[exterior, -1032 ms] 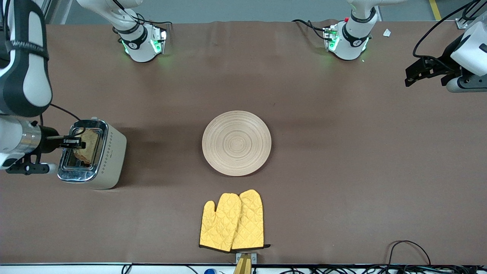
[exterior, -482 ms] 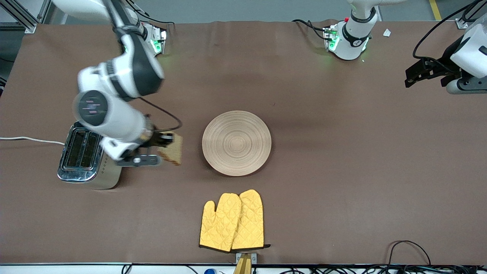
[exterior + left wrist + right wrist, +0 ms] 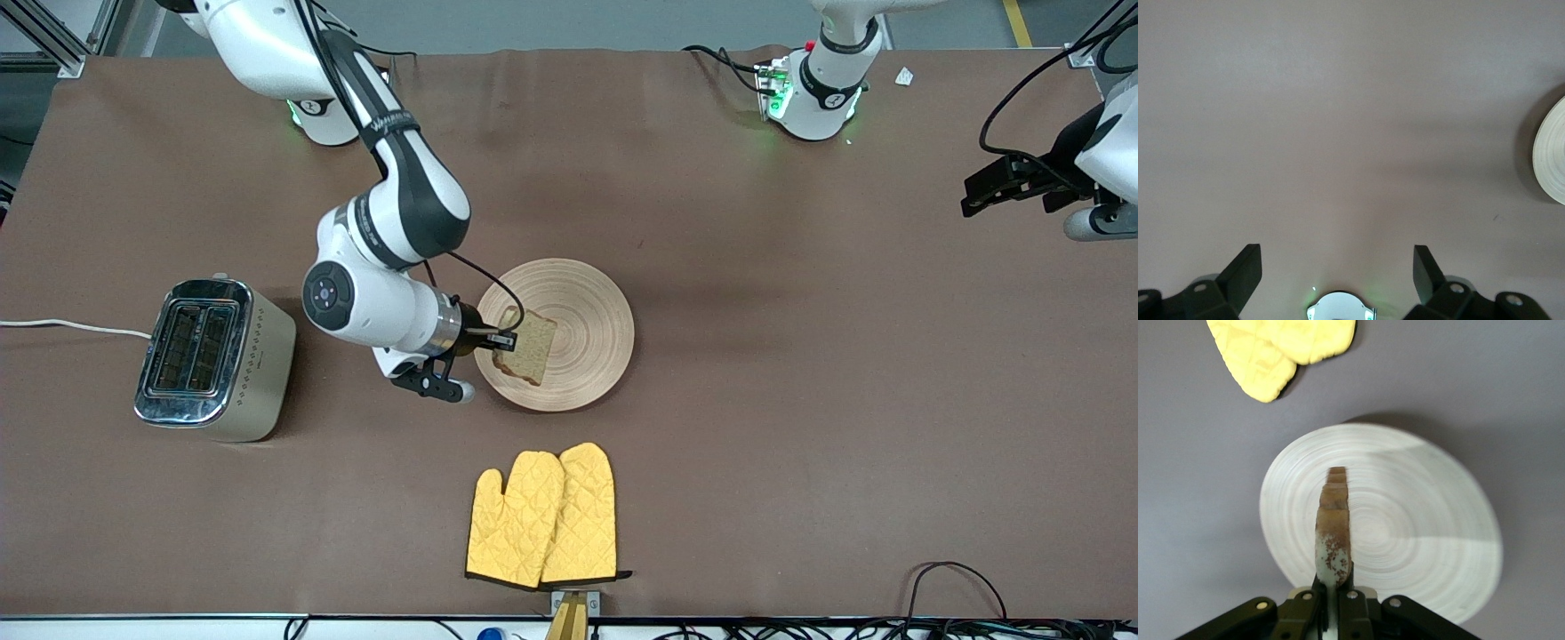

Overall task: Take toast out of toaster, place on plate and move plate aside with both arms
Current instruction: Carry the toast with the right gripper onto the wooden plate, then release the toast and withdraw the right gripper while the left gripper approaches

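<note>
The toast [image 3: 531,347] hangs edge-down over the plate [image 3: 596,311], clamped between the right gripper [image 3: 508,340] fingers [image 3: 1338,600]. The left gripper [image 3: 1337,267] waits over bare tabletop [image 3: 800,400], fingers spread apart, grasping nothing.

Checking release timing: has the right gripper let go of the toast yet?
No. In the right wrist view, the right gripper is shut on the toast, holding it edge-up over the plate.

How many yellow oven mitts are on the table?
2. The two quilted yellow oven mitts lie side by side, overlapping, nearer the front camera than the round beige wooden plate.
</note>
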`<control>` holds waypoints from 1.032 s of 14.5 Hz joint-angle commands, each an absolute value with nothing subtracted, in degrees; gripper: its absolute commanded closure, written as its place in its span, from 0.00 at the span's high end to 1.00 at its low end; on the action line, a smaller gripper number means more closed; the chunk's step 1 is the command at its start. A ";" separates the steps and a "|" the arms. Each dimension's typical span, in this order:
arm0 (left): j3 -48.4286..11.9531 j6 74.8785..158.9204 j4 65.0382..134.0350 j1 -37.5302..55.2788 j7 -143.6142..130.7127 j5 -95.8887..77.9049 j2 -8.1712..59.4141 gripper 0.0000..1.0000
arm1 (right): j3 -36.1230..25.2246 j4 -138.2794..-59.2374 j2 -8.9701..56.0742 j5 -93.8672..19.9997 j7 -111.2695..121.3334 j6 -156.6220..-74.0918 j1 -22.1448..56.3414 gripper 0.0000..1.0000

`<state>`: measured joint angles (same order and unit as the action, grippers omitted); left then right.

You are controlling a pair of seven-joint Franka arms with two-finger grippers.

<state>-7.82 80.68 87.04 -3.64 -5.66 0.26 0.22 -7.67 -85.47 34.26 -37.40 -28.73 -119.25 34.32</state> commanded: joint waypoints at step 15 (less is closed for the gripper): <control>-7.91 80.16 84.64 -3.52 -5.36 -0.35 1.67 1.00 | -20.20 -86.84 26.91 -27.27 -26.45 -108.73 36.56 1.00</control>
<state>-7.89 80.78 86.55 -3.54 -5.66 0.26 0.62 -18.01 -85.31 30.06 -30.07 -26.87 -110.37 36.43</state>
